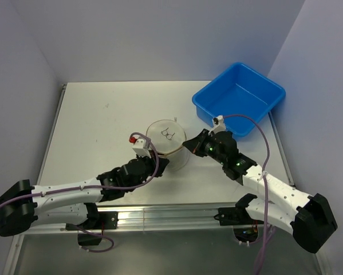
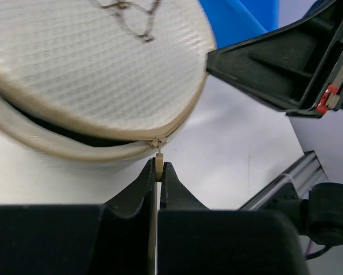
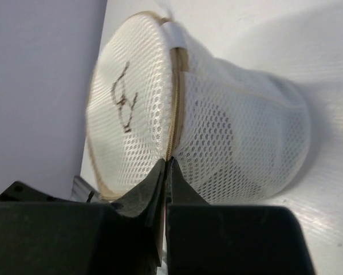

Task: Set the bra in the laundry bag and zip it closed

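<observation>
Whitish honeycomb-mesh laundry bag (image 3: 234, 132), tan zipper rim, dark scribbled mark on round face. Bright blue bin (image 1: 240, 97) at far right corner of off-white table (image 1: 102, 114). Black left gripper (image 2: 160, 172), right gripper (image 3: 166, 169).

No words, brands or numbers can be read. The only sign is a small dark line-drawn mark (image 3: 124, 100) on the bag's (image 3: 240, 132) round face.

The laundry bag (image 3: 228, 132) is soft whitish mesh cloth, open-weave and translucent, edged with matt tan woven tape; its zip pull (image 2: 158, 165) is matt tan too. The bin (image 1: 240, 100) is smooth, glossy blue plastic. The table (image 1: 102, 126) is matt white, with a brushed metal rail (image 1: 171, 216). The left gripper (image 2: 160, 172) and right gripper (image 3: 166, 169) look like matt black plastic.
</observation>
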Tool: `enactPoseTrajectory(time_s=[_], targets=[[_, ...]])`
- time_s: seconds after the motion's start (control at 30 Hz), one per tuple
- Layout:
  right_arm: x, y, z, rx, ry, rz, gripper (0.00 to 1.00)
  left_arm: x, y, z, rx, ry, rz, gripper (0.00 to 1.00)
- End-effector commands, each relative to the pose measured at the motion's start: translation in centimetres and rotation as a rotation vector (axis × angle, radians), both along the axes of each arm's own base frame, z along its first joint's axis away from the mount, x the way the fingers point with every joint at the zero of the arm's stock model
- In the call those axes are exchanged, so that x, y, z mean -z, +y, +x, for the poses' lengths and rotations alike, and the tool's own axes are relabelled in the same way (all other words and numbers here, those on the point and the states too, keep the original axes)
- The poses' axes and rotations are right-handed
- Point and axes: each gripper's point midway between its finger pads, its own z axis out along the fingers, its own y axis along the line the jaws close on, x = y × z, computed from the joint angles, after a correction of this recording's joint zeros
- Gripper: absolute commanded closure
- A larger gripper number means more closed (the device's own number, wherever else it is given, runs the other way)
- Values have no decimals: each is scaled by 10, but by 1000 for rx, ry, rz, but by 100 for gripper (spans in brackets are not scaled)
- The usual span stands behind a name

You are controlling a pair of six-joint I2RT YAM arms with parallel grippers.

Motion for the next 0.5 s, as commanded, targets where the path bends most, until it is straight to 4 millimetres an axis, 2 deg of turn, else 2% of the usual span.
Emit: enactPoseTrajectory(time_s=[0.0, 0.13, 0.27, 0.33, 0.37, 0.43, 0.47], targets=[[-20, -11, 18, -7, -69, -31, 100, 0, 26, 7, -85, -43, 50, 100], [-22, -28, 41, 32, -83, -79, 100, 4, 55, 10, -162, -49, 112, 100], [-28, -29, 64, 39, -106, -101, 100, 4, 79, 12, -234, -55, 131, 100], [-22, -18, 76, 6, -80, -95, 100, -8, 84, 12, -253, -69, 92, 100], [-33, -13, 77, -16, -103, -73, 100, -11, 83, 12, -247, -73, 83, 100], [-31, 1, 86, -67, -95, -57, 100, -16, 80, 9, -224, -79, 58, 100], [-42, 6, 92, -78, -108, -42, 100, -22, 75, 9, -210, -87, 32, 100]])
